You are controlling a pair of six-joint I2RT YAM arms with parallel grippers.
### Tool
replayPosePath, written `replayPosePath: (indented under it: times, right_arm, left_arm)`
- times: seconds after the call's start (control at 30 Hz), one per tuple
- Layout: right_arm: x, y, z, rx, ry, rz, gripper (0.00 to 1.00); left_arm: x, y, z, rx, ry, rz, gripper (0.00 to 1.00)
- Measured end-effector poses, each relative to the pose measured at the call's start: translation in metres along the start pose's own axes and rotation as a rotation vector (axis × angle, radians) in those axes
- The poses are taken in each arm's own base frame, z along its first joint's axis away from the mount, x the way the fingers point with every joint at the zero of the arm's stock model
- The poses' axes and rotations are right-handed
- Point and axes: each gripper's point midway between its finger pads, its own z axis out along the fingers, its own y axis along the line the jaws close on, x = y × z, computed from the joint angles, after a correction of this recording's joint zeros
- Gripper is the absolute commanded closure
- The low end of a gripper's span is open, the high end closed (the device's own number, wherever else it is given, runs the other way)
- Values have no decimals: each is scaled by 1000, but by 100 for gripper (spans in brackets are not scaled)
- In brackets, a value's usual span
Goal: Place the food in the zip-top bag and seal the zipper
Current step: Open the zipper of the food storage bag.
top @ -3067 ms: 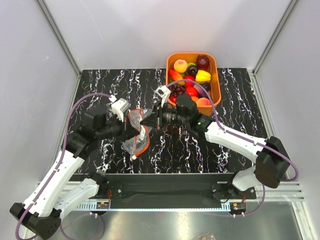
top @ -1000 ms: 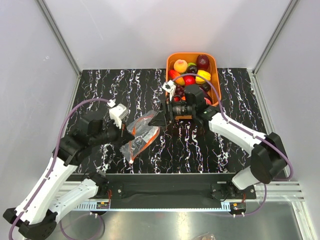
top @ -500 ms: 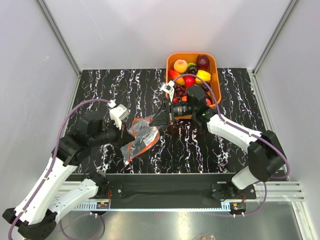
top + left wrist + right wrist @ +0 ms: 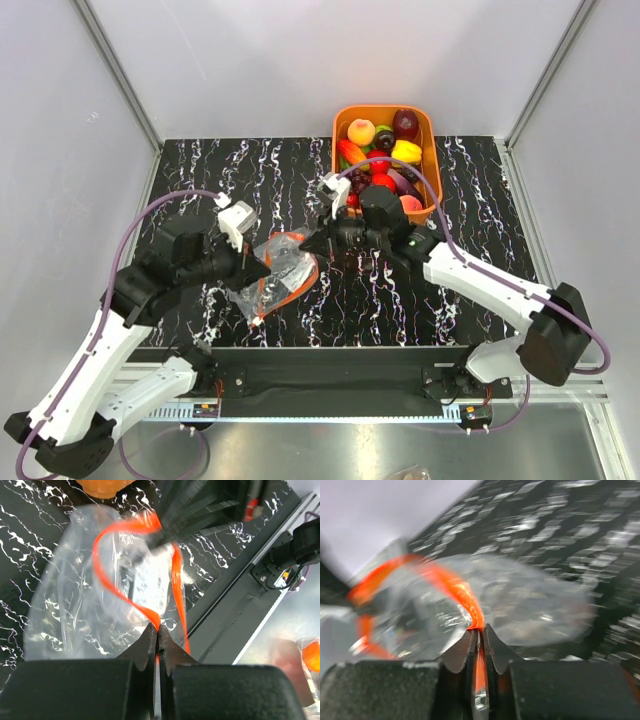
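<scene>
Seen from above, a black white-veined marble-look table [image 4: 480, 180] fills the middle of the scene. An orange rectangular plastic basket [image 4: 432, 160] sits at its one o'clock corner and holds most of the small glossy toy fruits and vegetables [image 4: 385, 150]. A clear crinkly plastic zip-top bag [image 4: 280, 272] is held up above the table, just toward seven o'clock from the table's centre, well apart from the basket. Its thin red-orange zipper strip [image 4: 97, 565] loops open. The left gripper [image 4: 262, 268], at the bag's nine o'clock side, has its jaws pressed together on the strip. The right gripper [image 4: 308, 243], at the bag's one o'clock side, pinches the strip too.
</scene>
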Motion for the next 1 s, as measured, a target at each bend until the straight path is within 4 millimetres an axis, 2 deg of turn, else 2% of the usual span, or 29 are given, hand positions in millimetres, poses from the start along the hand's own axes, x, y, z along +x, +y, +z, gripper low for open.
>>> replayPosePath:
  times: [0.03,0.13,0.2,0.27,0.43,0.53,0.67,0.73,0.83,0.93,1.0]
  right_arm:
    - [-4,-12,-3,83,-19,-9,82]
    - [-13,-54,-14,332,-81,-19,85]
    - [-14,-69,-20,436,-109,-16,66]
    - [-9,-83,-28,544,-130,-14,61]
    - [14,-114,-57,750,-173,21,58]
    - [19,-123,-71,827,-201,40,58]
    - [13,-133,-85,932,-245,53,57]
    - [16,-142,-95,1005,-249,58,49]
    - [21,-147,-101,1049,-235,60,44]
    - [24,-149,-106,1064,-238,60,33]
    - [27,-149,-111,1066,-239,60,22]
  left_arm:
    - [-2,-1,0,1,-3,-2,100]
    - [-3,-1,3,5,4,-14,100]
    - [-5,0,9,7,11,-21,100]
    - [-4,1,16,9,28,-34,100]
    - [0,-2,33,28,78,-51,100]
    - [2,-9,40,46,107,-44,100]
    - [-2,-17,41,60,100,-36,100]
    - [-4,-22,42,71,90,-24,100]
    - [-4,-24,46,60,93,-7,100]
    - [0,-19,54,14,109,7,100]
    - [1,-12,59,-27,119,16,100]
